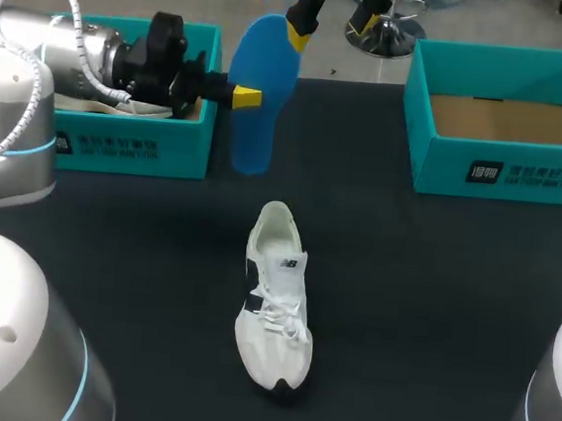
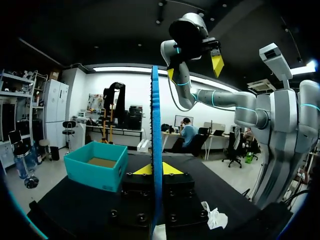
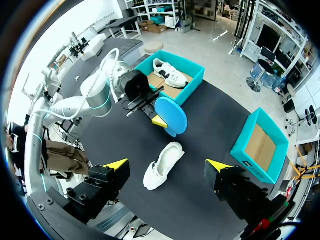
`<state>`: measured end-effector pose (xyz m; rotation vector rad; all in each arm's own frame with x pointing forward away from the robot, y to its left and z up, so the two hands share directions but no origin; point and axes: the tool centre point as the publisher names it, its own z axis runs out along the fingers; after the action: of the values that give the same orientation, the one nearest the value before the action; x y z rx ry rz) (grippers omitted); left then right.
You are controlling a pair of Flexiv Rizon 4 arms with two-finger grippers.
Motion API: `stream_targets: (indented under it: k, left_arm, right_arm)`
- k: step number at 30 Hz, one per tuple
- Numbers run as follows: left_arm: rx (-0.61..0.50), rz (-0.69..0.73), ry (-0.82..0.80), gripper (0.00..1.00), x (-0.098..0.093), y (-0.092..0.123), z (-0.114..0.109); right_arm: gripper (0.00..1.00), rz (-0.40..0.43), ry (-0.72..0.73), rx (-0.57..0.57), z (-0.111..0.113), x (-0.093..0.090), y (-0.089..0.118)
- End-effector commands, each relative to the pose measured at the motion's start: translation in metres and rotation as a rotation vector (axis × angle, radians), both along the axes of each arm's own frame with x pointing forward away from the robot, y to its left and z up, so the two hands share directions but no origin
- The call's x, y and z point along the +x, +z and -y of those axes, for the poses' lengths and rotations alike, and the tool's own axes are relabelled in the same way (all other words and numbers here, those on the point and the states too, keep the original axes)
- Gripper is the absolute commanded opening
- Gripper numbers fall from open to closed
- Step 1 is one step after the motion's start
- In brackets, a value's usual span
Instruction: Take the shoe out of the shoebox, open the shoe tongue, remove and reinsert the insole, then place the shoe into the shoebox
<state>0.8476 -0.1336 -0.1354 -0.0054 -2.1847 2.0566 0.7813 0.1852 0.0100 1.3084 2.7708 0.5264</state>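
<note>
Insole point(image 1: 264, 80) clamped upright in left hand point(image 1: 253, 96), white shoe point(image 1: 275, 304) lying well apart

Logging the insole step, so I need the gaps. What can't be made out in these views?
Head view: top edge cuts off the right gripper.
Head view: left arm hides most of the left teal cardboard shoebox's inside.
Left wrist view: flat blue insole is edge-on in the left gripper, faces unseen.

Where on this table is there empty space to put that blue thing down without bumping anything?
Bare black tabletop lies between the white laced sneaker and the empty teal shoebox, and also left of the sneaker, before the teal shoebox holding a shoe. Crowded: between the boxes, where the left claw holds the flat blue insole.
</note>
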Motion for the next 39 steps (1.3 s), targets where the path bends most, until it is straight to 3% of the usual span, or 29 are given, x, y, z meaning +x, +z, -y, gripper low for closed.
stream_targets:
  k: [1,9,11,14,22,27,32,39]
  left_arm:
    - [0.005,0.003,0.039,0.00,-0.005,0.001,-0.001]
    - [0.005,0.003,0.039,0.00,-0.005,0.001,-0.001]
    - [0.007,0.213,-0.047,0.00,-0.005,0.008,0.000]
    - [0.037,0.379,-0.092,0.00,-0.005,0.003,-0.008]
    - [0.017,0.666,-0.133,0.00,-0.005,-0.012,-0.024]
    - [-0.028,0.855,-0.078,0.00,-0.014,-0.002,-0.021]
    - [-0.005,1.050,0.012,0.00,-0.021,0.013,-0.017]
    - [0.046,1.032,0.060,0.00,-0.031,0.013,-0.014]
  right_arm:
    - [1.00,-0.001,-0.001,-0.002,-0.001,0.001,0.000]
    - [1.00,-0.001,-0.001,-0.002,-0.001,0.001,0.000]
    - [1.00,-0.001,-0.001,-0.002,-0.001,0.001,0.000]
    - [1.00,-0.001,-0.001,-0.002,-0.001,0.001,0.000]
    - [1.00,-0.001,-0.001,-0.002,-0.001,0.001,0.000]
    - [1.00,-0.001,-0.001,-0.002,-0.001,0.001,0.000]
    - [1.00,-0.001,-0.001,-0.002,-0.001,0.001,0.000]
    - [1.00,-0.001,-0.001,-0.002,-0.001,0.001,0.000]
